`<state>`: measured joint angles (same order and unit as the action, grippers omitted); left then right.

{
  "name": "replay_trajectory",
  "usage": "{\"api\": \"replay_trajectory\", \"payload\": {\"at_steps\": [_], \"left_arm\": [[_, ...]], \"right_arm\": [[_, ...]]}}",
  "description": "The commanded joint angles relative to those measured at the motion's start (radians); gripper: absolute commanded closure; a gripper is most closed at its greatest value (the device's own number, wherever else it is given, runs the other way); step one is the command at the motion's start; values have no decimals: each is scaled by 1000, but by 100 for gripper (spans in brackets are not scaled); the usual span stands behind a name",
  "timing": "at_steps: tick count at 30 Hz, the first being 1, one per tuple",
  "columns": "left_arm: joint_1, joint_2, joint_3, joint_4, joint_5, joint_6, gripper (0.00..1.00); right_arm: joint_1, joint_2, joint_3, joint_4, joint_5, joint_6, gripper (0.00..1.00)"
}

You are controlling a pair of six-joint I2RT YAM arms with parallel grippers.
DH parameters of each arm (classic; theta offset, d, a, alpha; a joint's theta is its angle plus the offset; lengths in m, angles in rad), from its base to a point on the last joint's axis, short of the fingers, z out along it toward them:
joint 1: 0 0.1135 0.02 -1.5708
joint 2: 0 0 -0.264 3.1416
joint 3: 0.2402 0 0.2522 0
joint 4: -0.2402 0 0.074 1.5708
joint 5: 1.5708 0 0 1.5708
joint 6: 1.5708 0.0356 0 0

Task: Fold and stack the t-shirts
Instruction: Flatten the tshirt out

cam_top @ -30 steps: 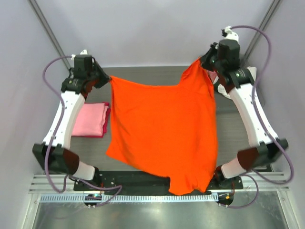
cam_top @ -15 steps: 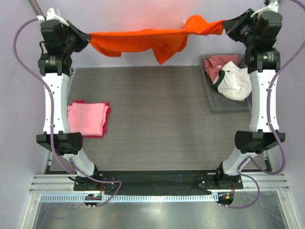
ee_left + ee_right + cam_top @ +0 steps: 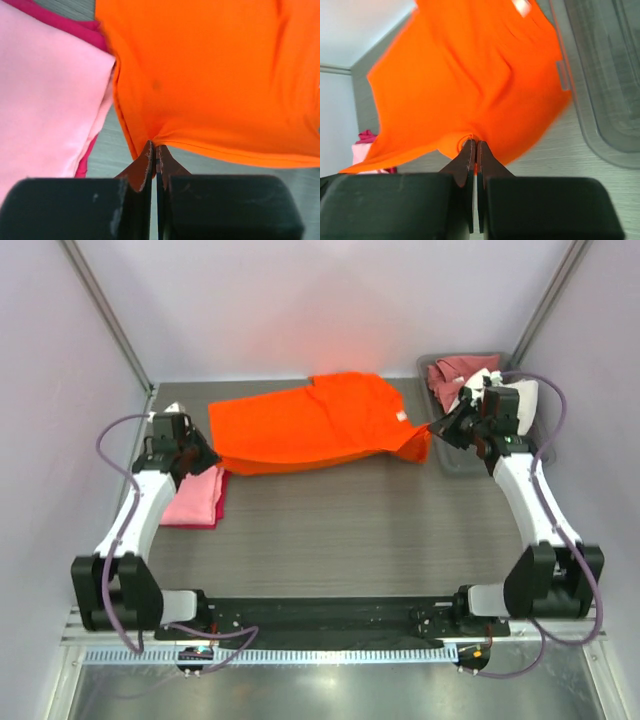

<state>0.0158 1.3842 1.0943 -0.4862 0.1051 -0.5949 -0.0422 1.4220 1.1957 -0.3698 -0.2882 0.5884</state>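
Left hand (image 3: 205,454) is closed tight on the left hem of the orange t-shirt (image 3: 305,425); right hand (image 3: 437,427) is pinched shut on its right corner. Shirt is held up by its near edge over the far half of the bench (image 3: 340,530), still moving. Folded pink t-shirt (image 3: 190,500) is noted atop a magenta t-shirt (image 3: 75,26), just beside the left hand. Dusty-red t-shirt (image 3: 455,373) is seen in the grey bin (image 3: 455,462), far right.

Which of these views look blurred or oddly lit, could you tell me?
Top view: sharp, with an orange glow on the back wall above the orange shirt. Right wrist: the shirt's edges look smeared. Left wrist: fairly crisp and evenly lit.
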Motion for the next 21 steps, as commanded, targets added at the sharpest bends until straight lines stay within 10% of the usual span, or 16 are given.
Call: {"api": "replay_trajectory", "payload": {"at_steps": [1, 21], "left_arm": [[-7, -166, -95, 179, -9, -19, 100], [-83, -669, -505, 69, 27, -197, 100]], "right_arm": [[-5, -227, -63, 89, 3, -38, 99], [-5, -788, -260, -282, 0, -113, 99]]}}
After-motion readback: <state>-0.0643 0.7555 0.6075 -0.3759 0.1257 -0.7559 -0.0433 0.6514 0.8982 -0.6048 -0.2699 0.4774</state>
